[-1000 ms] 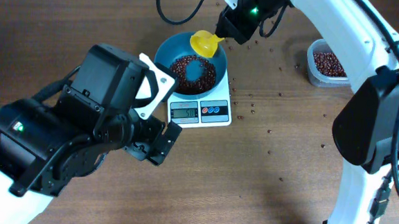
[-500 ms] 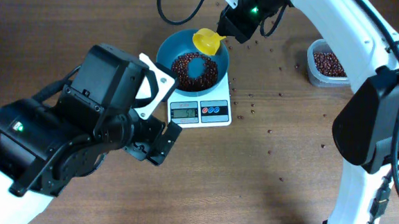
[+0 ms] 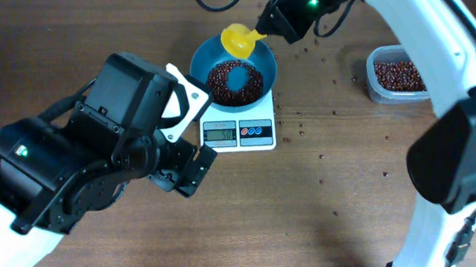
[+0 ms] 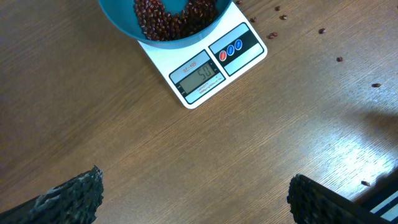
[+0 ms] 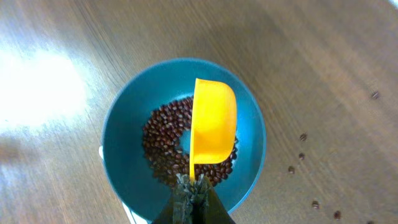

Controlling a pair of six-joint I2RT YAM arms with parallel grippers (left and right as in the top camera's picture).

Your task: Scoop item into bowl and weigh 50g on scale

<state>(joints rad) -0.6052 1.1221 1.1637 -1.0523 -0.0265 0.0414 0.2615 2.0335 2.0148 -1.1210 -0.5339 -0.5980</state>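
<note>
Glossy red-brown beans [image 3: 224, 85] in teal bowl [image 3: 261, 62] (right gripper [image 5: 193, 186] around scoop [image 5: 214, 127], left gripper [image 4: 194, 177] agape)

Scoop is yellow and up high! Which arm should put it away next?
Right. The right gripper holds the yellow scoop above the bowl, and the scale seems to read 50. The left gripper is open and empty, short of the scale.

The scoop [image 3: 238, 41] in the right pincer [image 3: 265, 36] hangs over the bowl [image 3: 199, 65], which sits on the scale [image 3: 238, 134], beans [image 3: 223, 76] inside. The tub [image 3: 374, 89] stands on the bench [image 3: 343, 181], well to that pincer's right.
</note>
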